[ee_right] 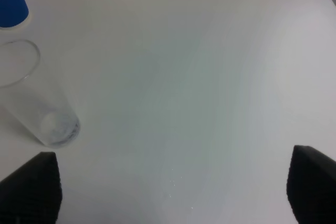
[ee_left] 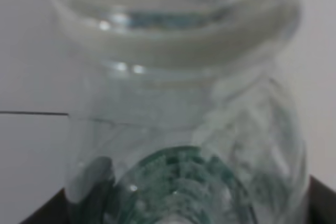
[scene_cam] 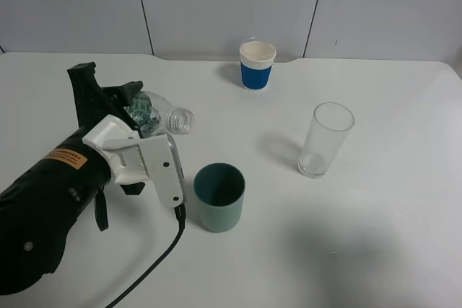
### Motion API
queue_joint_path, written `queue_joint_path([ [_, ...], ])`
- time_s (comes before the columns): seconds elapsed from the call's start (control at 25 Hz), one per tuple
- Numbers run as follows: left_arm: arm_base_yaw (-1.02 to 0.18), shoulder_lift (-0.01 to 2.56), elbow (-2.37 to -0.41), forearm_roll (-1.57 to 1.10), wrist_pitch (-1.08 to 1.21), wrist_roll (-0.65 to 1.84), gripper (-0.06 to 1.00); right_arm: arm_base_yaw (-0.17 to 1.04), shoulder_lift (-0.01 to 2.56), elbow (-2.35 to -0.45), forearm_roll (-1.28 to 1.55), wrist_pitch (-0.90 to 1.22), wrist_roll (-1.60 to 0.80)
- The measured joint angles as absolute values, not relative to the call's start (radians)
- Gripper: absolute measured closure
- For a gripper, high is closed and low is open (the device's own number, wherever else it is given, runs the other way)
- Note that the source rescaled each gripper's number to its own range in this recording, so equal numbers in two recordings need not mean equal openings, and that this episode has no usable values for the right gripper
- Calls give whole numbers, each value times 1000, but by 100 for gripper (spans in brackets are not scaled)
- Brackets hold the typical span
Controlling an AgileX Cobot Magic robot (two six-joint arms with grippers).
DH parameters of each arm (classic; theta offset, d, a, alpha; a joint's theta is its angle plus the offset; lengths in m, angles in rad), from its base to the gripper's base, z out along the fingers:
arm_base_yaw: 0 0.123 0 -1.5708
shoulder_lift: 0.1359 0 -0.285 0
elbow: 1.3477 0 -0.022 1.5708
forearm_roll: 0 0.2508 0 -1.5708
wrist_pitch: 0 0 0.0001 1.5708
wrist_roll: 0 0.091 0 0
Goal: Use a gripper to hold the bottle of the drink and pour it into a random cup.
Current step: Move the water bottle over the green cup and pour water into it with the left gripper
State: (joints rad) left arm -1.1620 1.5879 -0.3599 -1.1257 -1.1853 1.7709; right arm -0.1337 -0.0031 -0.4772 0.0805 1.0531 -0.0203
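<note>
My left gripper is shut on the bottle of the drink, a small clear plastic bottle without a cap. It holds the bottle tilted almost flat above the table, with the open mouth facing right. The teal cup stands upright in front of and to the right of the bottle mouth, not under it. In the left wrist view the bottle fills the picture. My right gripper is open and empty over bare table; it is out of the exterior high view.
A blue-and-white paper cup stands at the back of the white table. A tall clear glass stands to the right of the teal cup; it also shows in the right wrist view. A black cable trails from the left arm.
</note>
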Motion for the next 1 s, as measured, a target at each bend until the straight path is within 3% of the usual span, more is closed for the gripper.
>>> queue_joint_path([
  [1.0,-1162,1719,-361,-1068,-1195,1812,94,-134,-3,-477,81,1053,-20],
])
